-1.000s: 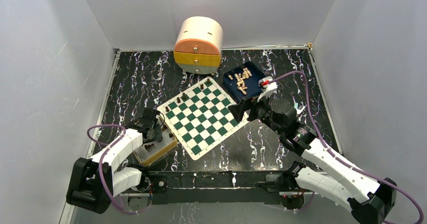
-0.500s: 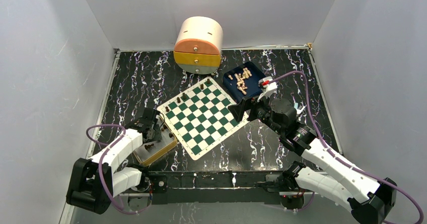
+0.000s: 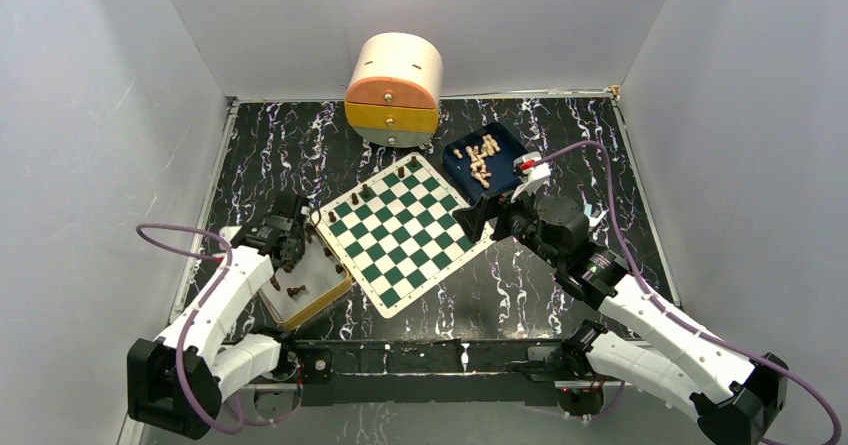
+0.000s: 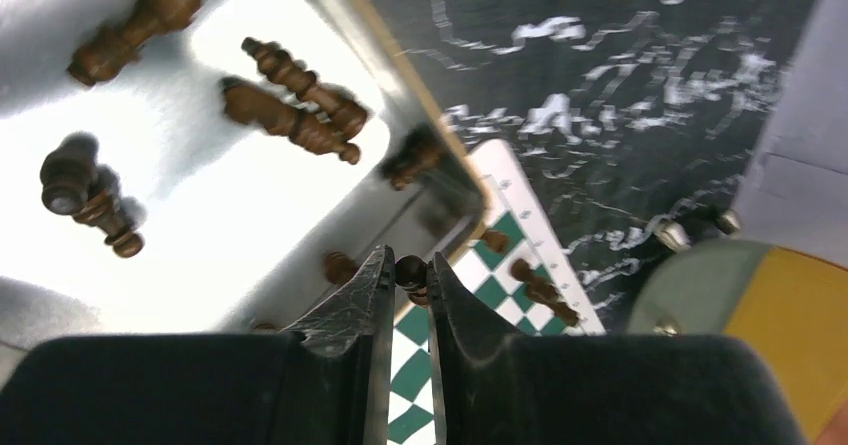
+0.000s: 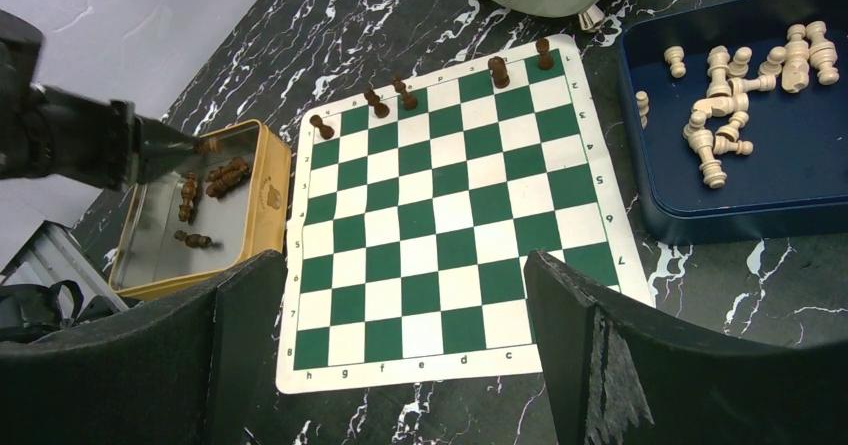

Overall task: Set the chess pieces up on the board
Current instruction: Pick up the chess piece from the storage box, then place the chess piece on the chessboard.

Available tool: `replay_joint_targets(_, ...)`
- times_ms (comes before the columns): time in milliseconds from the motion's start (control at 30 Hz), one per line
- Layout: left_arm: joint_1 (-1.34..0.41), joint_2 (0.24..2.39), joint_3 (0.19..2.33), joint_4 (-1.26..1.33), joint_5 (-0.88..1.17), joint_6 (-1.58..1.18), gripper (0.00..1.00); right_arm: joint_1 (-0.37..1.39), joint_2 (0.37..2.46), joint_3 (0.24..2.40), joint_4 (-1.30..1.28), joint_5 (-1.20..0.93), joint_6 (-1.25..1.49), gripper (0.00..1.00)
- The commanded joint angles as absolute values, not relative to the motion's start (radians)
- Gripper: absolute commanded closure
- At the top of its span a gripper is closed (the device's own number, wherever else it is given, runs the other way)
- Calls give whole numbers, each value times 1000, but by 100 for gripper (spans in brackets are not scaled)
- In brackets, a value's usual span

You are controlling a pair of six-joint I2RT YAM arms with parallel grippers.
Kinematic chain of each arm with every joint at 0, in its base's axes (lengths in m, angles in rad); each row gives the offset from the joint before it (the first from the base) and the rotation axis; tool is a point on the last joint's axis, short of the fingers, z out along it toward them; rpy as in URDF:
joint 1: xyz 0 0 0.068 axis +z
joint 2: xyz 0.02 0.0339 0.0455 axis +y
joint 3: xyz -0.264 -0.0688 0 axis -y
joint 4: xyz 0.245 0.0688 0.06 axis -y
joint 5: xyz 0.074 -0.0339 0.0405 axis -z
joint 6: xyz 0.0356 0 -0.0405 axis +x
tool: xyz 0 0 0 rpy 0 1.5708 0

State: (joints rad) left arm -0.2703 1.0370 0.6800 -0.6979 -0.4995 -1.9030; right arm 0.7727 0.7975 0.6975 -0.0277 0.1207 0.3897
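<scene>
A black marbled tabletop (image 3: 560, 285) is seen closed in by pale walls (image 3: 100, 115) on three sides. Bare surface is left at the far left and along the near right. A round drawer box (image 3: 394, 90) is set against the far wall. The board (image 3: 400, 233) is laid cornerwise at the middle. Its far corner is near the box, its right corner is just beside a blue tray (image 3: 505, 143), and its left corner is just beside a tan-rimmed tin (image 3: 325, 297).

The right claw (image 5: 400, 295) is held spread wide above the board's near-right part, with nothing between its fingers. The left claw (image 4: 408, 265) is clenched on one dark piece (image 4: 410, 269), lifted above the tin's board-side rim.

Five dark pieces (image 5: 404, 93) are stood along the board's far-left edge, and the other squares are bare. At least four more are left lying in the tin. The pale pieces (image 5: 722, 105) are heaped in the blue tray, too tangled for a sure count.
</scene>
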Motion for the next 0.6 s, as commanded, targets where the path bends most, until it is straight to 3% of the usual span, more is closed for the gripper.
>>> replay_joint_targets(0,-266,988,804,-788,-722,-1655,100,772,774,733,10,121,394,1)
replay_joint_targets(200,-268,988,895,-580,-772,-1218,100,772,773,736,2,120,393,1)
replay_joint_targets(567,-347,1220,961,-18,-519,-580,100,772,738,775,-99,172,354,1)
